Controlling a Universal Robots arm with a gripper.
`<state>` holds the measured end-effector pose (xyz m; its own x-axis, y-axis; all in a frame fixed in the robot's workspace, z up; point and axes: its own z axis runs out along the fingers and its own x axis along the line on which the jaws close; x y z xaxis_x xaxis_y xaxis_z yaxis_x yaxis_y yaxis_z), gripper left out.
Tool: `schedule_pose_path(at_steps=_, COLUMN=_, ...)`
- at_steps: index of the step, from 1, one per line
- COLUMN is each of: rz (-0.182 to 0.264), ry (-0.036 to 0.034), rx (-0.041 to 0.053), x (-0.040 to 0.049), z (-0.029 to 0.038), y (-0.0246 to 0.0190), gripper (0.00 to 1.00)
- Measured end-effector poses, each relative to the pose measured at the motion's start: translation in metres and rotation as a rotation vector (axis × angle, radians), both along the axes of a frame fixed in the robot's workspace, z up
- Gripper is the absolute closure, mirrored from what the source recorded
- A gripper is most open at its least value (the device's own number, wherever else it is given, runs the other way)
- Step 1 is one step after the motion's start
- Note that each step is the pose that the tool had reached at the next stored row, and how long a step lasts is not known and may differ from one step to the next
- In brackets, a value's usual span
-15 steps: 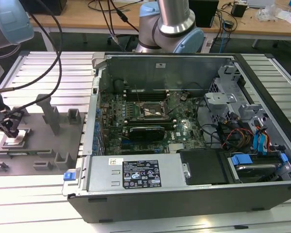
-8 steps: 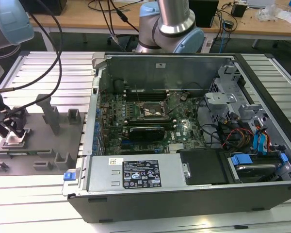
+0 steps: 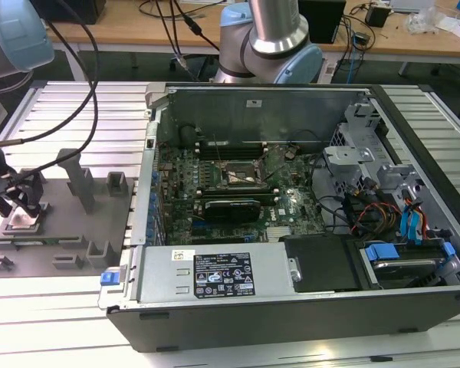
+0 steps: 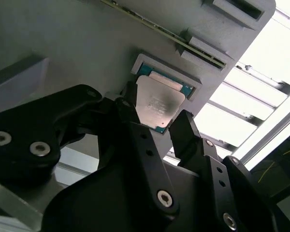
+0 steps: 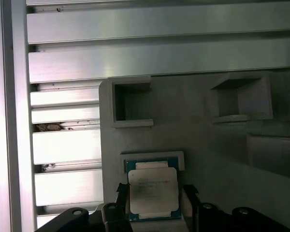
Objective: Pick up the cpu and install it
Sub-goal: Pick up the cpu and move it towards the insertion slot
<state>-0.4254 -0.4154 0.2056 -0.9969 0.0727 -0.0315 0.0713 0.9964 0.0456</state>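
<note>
- Black metal fingers (image 4: 186,130) of the gripper (image 4: 157,117) are nearest the lens in both wrist views. They stand spread, one on each side of the cpu (image 4: 158,104), close to its edges. I see no clamping.
- This small flat square chip with the pale silvery top lies in a shallow pocket of the grey plastic fixture plate (image 4: 77,38). In the first wrist view the cpu (image 5: 152,191) sits between the two fingers (image 5: 191,193).
- In the exterior view the gripper (image 3: 19,203) hangs over the cpu (image 3: 23,222), near the desk edge at the exterior view's left.
- My judgement is that the step in hand is the grasp. To do it well, the pads should meet two opposite edges evenly and low, not the top, and the chip should stay level in the pocket.
- The ribbed aluminium desk (image 3: 61,115) is shiny and hard, so a slipped chip would slide.
- The open dark computer case (image 3: 291,307) fills the desk's middle and the exterior view's right. Its dark square socket frame (image 3: 241,175) is well apart from the cpu.
- Behind stands a wooden desk (image 3: 123,27) with cables.
</note>
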Motion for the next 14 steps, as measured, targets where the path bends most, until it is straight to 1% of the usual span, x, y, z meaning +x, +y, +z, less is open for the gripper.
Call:
schedule_pose_path(at_steps=5, rz=0.0, ry=-0.0001, rx=0.0, x=0.0, z=-0.0001, y=0.0, gripper=0.44)
schedule_pose_path(at_steps=6, rz=0.0, ry=-0.0001, rx=0.0, x=0.0, z=-0.0001, y=0.0, gripper=0.38)
schedule_pose_path(at_steps=7, rz=0.0, ry=0.0, rx=0.0, x=0.0, z=-0.0002, y=0.0, gripper=0.38)
schedule_pose_path(at_steps=8, rz=0.0, ry=-0.0004, rx=0.0002, x=0.0001, z=-0.0009, y=0.0001, gripper=0.38)
schedule_pose_path(at_steps=10, rz=0.0, ry=-0.0002, rx=0.0031, x=0.0, z=-0.0049, y=0.0011, gripper=0.38)
schedule_pose_path(at_steps=14, rz=0.0, ry=0.0, rx=0.0031, x=0.0001, z=-0.0076, y=0.0021, gripper=0.38)
